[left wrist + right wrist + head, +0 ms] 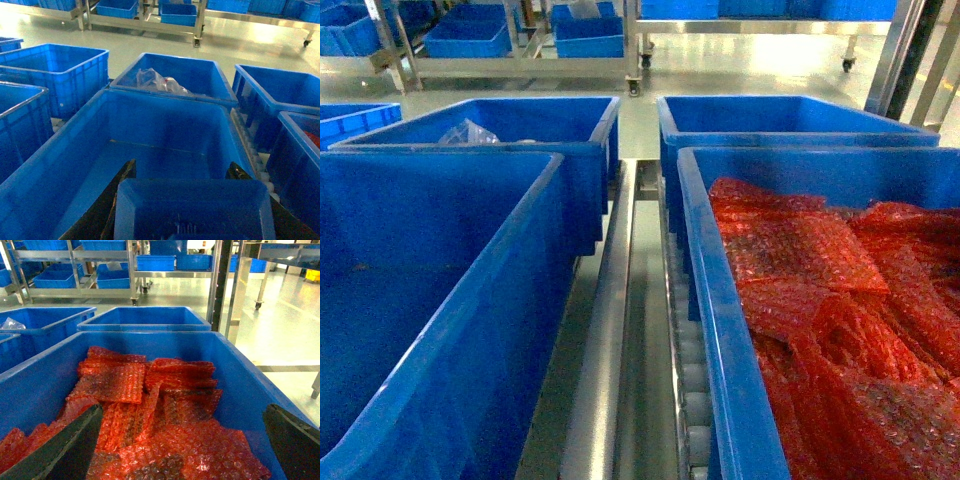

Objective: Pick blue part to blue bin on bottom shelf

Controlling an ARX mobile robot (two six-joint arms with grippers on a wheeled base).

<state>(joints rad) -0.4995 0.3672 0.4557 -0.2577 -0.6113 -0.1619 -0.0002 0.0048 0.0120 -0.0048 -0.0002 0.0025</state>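
Observation:
The blue part [192, 210], a box-shaped plastic piece, sits between the dark fingers [117, 200] of my left gripper [182, 166], which is shut on it. It hangs over the near end of an empty blue bin [150, 135], seen in the head view as the large bin at the left [420, 260]. This bin rests on the bottom shelf, whose steel rail [610, 330] and roller track [695, 400] show in the middle. My right gripper [183, 410] stands open above red bubble wrap [150, 420] in another blue bin [240, 370]. Neither gripper shows in the head view.
Behind the empty bin stands a blue bin holding a clear plastic bag [157, 82]. Another blue bin [770, 120] sits at the back right. More bins [65, 75] stand to the left. Across the floor are steel racks with blue bins [470, 35] and a steel upright [220, 285].

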